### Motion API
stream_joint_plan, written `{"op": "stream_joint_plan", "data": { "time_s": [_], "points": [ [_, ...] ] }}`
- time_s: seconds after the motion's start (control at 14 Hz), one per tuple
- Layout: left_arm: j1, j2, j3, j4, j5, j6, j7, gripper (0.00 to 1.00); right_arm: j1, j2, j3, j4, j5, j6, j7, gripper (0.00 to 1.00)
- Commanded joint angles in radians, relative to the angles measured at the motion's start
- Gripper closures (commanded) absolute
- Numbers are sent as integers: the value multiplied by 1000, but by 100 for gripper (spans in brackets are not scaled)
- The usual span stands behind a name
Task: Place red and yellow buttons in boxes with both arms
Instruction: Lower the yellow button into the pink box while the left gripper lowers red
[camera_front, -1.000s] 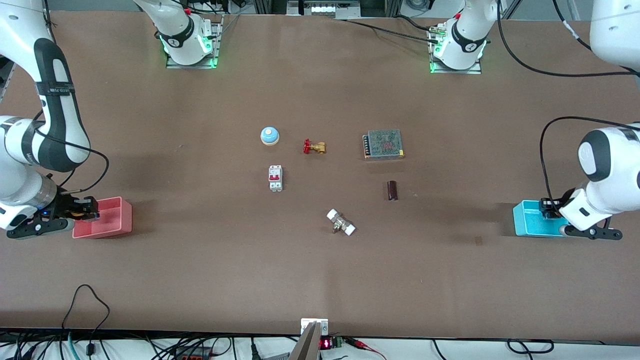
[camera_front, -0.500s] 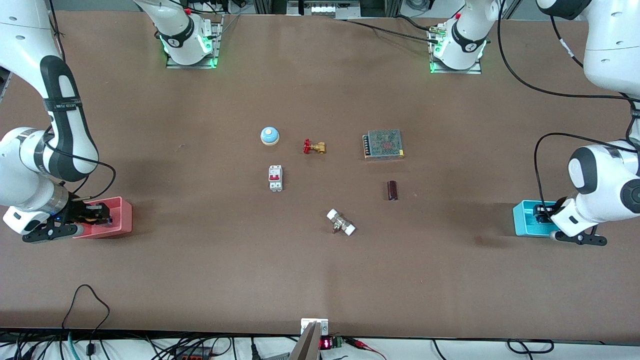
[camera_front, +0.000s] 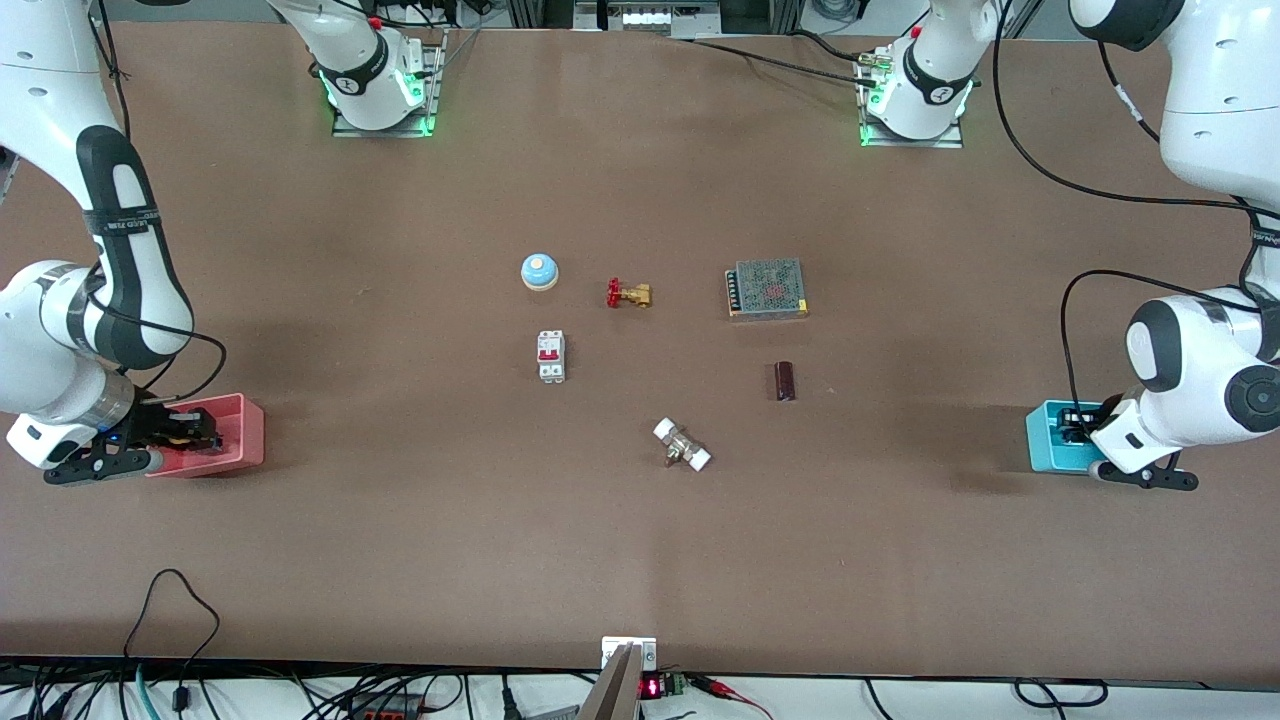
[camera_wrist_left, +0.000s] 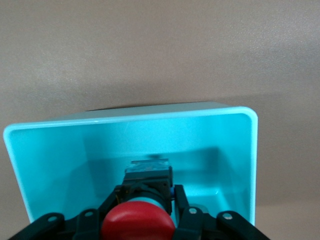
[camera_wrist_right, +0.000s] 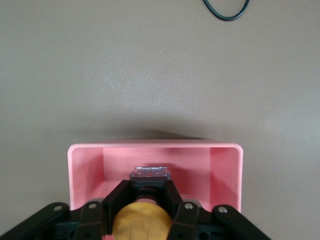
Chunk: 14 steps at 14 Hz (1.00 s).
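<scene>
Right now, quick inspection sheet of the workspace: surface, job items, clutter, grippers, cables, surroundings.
Surface: brown table, no spills seen.
Job's things: red button held in the cyan box; yellow button held in the pink box.
Clutter: blue bell, red-handled valve, circuit breaker, mesh-topped power supply, dark cylinder, white-ended fitting, mid-table.
Grippers: left gripper jaws shut on red button; right gripper jaws shut on yellow button.
Cables: black cable loop at the table's near edge.
Surroundings: arm bases lit green.
</scene>
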Motion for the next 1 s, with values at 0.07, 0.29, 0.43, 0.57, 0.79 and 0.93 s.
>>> {"op": "stream_joint_plan", "data": {
  "time_s": [0.07, 0.29, 0.43, 0.57, 0.79, 0.93],
  "points": [
    [14, 8, -13, 26, 16, -4, 22, 8, -7, 23, 4, 17, 31, 2, -28, 78],
    [16, 5, -14, 27, 16, -7, 59, 0, -7, 26, 4, 14, 31, 11, -28, 76],
    [17, 3, -14, 29, 16, -8, 57, 0, -7, 32, 4, 14, 31, 13, -28, 70],
    [16, -5, -17, 29, 16, -22, 56, 0, -7, 33, 4, 14, 31, 14, -28, 69],
    [14, -49, -22, 32, 16, -86, 54, 0, -7, 32, 4, 12, 31, 13, -29, 47],
    [8, -100, -22, 36, 16, -158, 56, 0, -5, 32, 4, 12, 31, 13, -29, 33]
  ]
}}
